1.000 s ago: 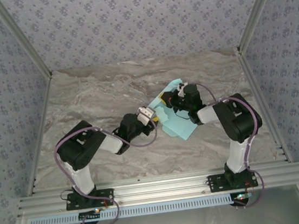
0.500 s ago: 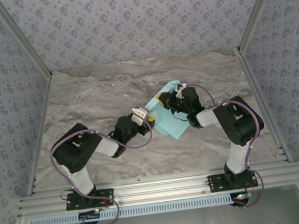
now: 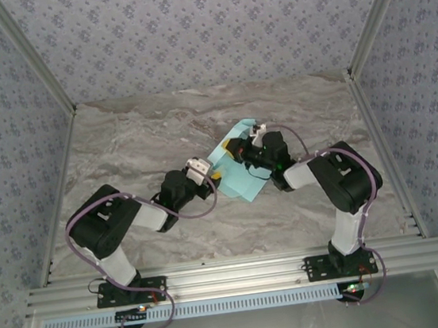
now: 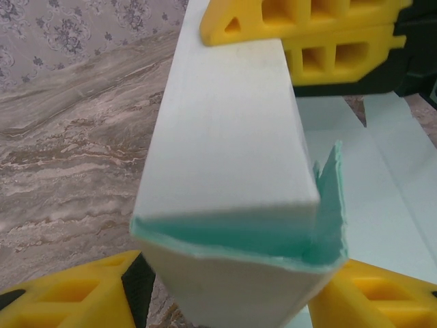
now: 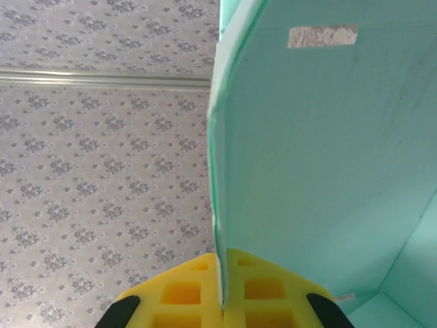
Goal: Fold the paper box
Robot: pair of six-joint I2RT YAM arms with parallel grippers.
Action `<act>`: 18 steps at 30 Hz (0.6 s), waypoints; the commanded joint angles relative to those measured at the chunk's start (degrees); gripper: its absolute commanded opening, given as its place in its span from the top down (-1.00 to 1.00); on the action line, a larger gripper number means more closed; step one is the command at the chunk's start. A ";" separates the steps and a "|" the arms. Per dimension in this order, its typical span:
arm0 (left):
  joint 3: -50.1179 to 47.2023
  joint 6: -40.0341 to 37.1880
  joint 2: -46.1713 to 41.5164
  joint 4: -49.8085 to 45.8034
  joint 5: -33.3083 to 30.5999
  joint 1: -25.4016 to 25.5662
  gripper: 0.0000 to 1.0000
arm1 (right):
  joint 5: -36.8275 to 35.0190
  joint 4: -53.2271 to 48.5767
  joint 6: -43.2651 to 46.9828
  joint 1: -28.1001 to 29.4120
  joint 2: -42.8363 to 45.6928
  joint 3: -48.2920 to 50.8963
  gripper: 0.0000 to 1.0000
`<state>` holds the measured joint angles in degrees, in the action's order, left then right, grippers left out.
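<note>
Marbled grey table (image 3: 136, 142), flower-print walls on three sides. The paper box (image 3: 242, 185) lies right of the table's middle, between my two hands, part folded: some panels stand up and the rest is flat on the table.

Right hand (image 3: 237, 147): pads (image 5: 191, 294) pressed together, pinching the edge of one upright panel; the card runs straight down into the seam between them.

Left hand (image 3: 211, 174): fingers (image 4: 68, 294) spread, the folded corner of the box sitting between them; there is a dark gap beside the one finger, so I judge no grip there; contact on the other side I cannot tell.

Risks, as judged:
- thin card held by a single edge pinch; any sideways pull from my right hand could slip it out or put a crease where none belongs;
- with my left hand spread, the folded corner may spring back open;
- the inner flap tip (image 4: 331, 171) looks ragged; closing on it askew could tear it or jam it outside the wall.

Labels: none, just two small slots cut in the card, with the marbled table showing through; no brand and no writing I can read.
</note>
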<state>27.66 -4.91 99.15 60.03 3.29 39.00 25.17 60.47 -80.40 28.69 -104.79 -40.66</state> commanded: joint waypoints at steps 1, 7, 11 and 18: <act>3.47 -1.25 1.33 2.17 -2.57 0.49 -0.22 | -0.43 0.61 0.41 1.32 -1.46 0.95 1.00; 5.34 -3.01 3.42 2.84 -11.51 3.32 -0.17 | -6.76 2.83 -1.83 3.42 -2.39 4.23 1.00; 6.02 -5.30 4.35 3.08 -15.08 5.50 -0.09 | -9.10 4.96 -2.46 4.15 -2.76 5.28 1.00; 5.63 -5.22 5.76 2.64 -17.06 7.09 0.12 | -9.72 3.50 -1.72 4.40 -2.19 5.00 1.00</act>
<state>33.04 -8.51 103.37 60.45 -12.25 45.06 16.86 66.37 -83.18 32.56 -106.41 -36.25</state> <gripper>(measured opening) 0.452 0.049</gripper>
